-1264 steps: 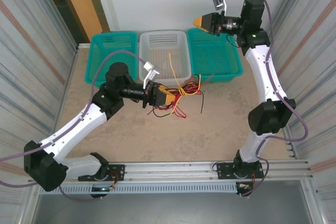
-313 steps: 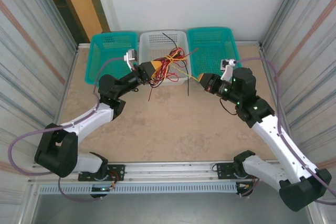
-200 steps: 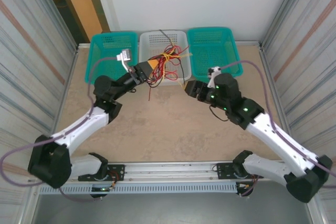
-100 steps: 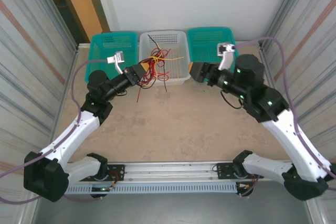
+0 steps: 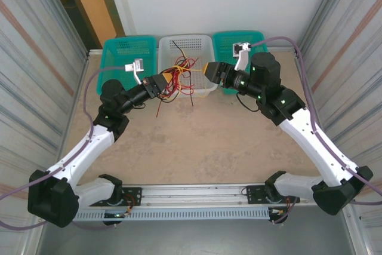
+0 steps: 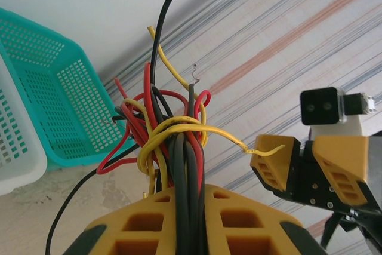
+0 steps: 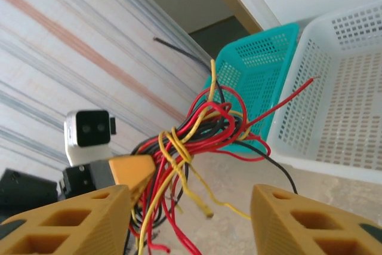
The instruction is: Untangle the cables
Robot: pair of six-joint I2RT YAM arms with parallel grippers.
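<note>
Over the white basket's (image 5: 191,37) near rim: your left gripper (image 5: 160,82), clamped on the cables (image 5: 177,74), holds the tangle clear. Your right gripper (image 5: 209,70), spread wide and empty, faces it, likely to pull one strand.

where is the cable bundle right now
In the top view the cables are clamped in the left claw, over the front-left part of the white basket, with the open right claw just to their right.
</note>
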